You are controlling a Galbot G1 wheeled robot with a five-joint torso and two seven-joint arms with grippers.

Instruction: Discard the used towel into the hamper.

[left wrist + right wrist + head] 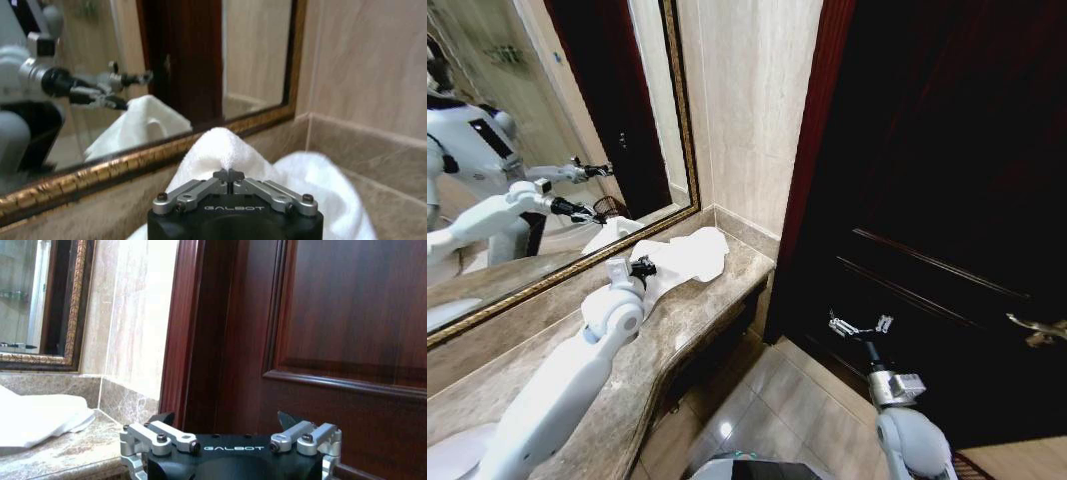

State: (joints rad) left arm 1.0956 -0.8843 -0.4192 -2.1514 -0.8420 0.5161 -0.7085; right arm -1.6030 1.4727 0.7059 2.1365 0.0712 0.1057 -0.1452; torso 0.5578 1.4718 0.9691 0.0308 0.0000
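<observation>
Pinching the white towel (227,145) on the counter (697,320), left gripper (229,176) jaws closed; right gripper (223,425) open.

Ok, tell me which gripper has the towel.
The left gripper, over the counter by the mirror: its fingers are shut on the towel. The right gripper hangs open by the door.

arms (557,385): white shells; wrists black | hand (229,176): silver links, screws, "GALBOT" lettering, seemingly white
</observation>
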